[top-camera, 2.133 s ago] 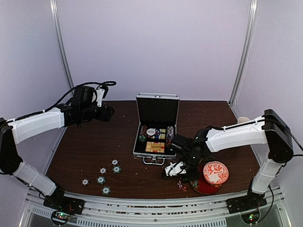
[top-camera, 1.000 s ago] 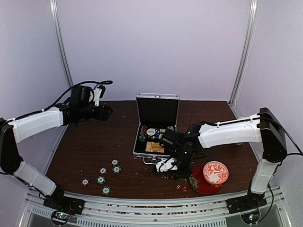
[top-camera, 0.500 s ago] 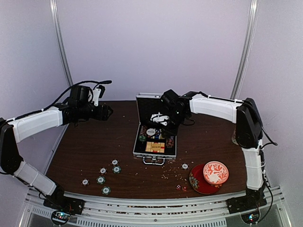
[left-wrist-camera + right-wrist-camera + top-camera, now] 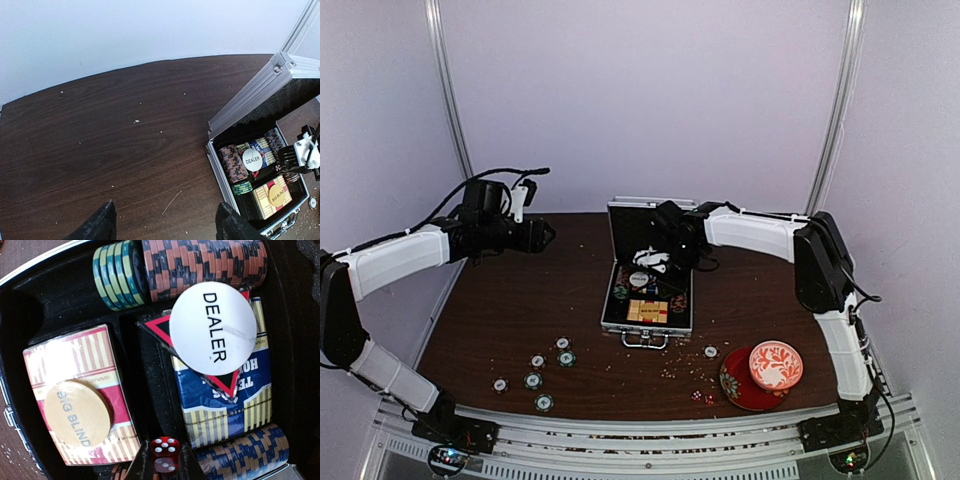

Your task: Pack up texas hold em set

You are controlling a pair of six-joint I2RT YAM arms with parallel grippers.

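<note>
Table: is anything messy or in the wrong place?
Several poker chips lie loose on the table front left, a lone chip sits near the red saucer, and tiny red dice lie beside it, all outside the open briefcase.

The left arm (image 4: 400, 255) and right arm (image 4: 752, 232) have white shells between black joints; a black cable (image 4: 505, 174) loops over the left wrist.

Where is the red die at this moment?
In the right wrist view, the red die sits between the fingers of the right gripper, over the open case, between the red card box and blue chips.
</note>
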